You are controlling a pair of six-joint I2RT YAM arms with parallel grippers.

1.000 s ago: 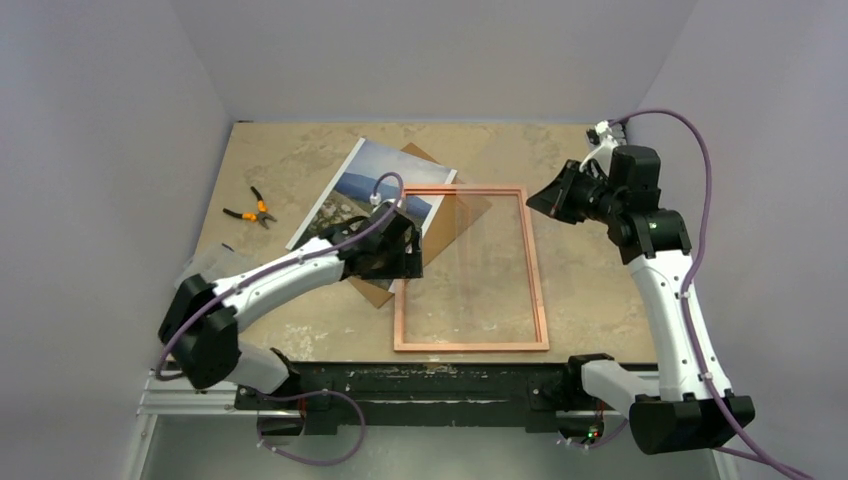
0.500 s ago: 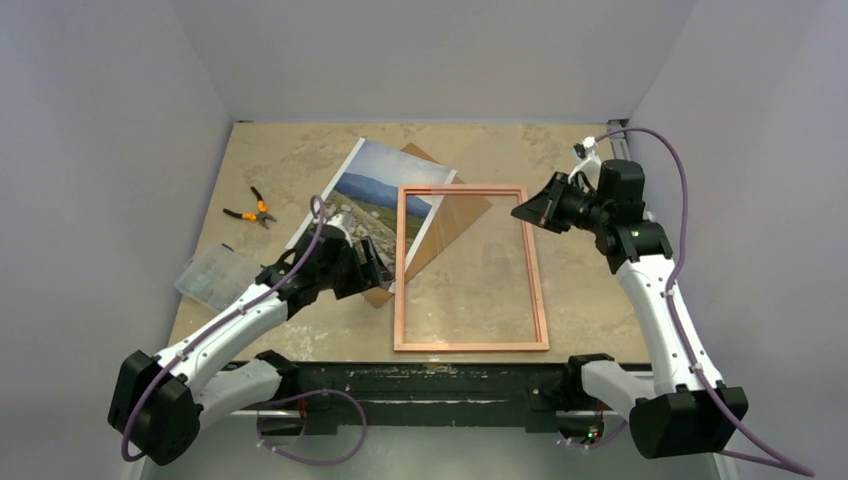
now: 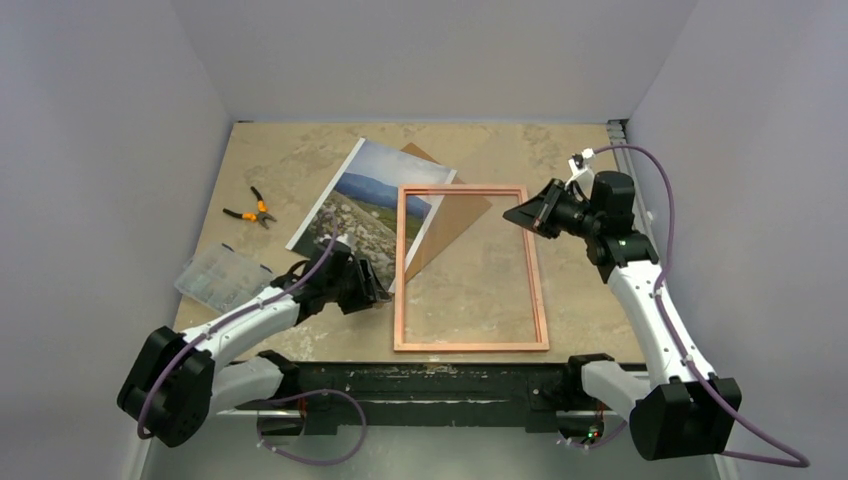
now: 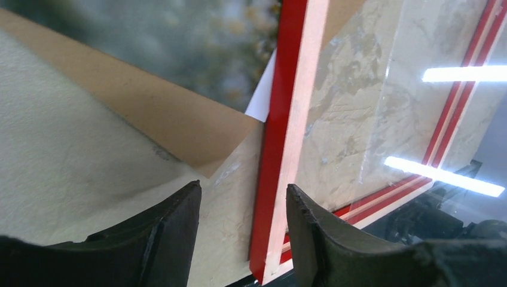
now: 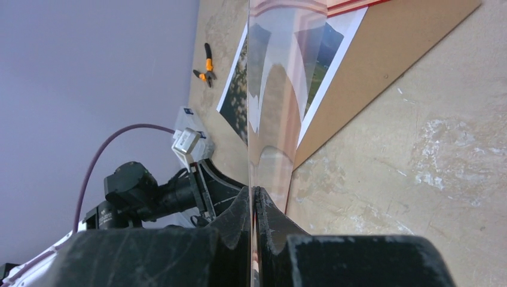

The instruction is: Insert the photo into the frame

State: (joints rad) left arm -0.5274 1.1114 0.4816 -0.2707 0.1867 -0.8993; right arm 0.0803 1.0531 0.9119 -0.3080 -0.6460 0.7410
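The frame (image 3: 540, 290) lies flat mid-table, pale back up; its red side shows in the left wrist view (image 4: 278, 137). My right gripper (image 3: 522, 214) is shut on the edge of the clear pane (image 5: 281, 89), holding it tilted over the frame's far right. The photo (image 3: 365, 205) lies face up left of the frame, on a brown backing board (image 4: 149, 113). My left gripper (image 3: 376, 291) hangs open low beside the frame's left rail, its fingers (image 4: 179, 221) just left of the rail near the front corner, not touching it.
Orange-handled pliers (image 3: 251, 210) lie at the far left. A clear plastic box (image 3: 215, 278) sits at the left edge by the left arm. Grey walls close in on three sides. The black rail (image 3: 430, 378) runs along the near edge.
My left arm has drawn back from over the photo and board toward the near left, and its jaws have narrowed. The right gripper has shifted slightly left and lower with the pane.
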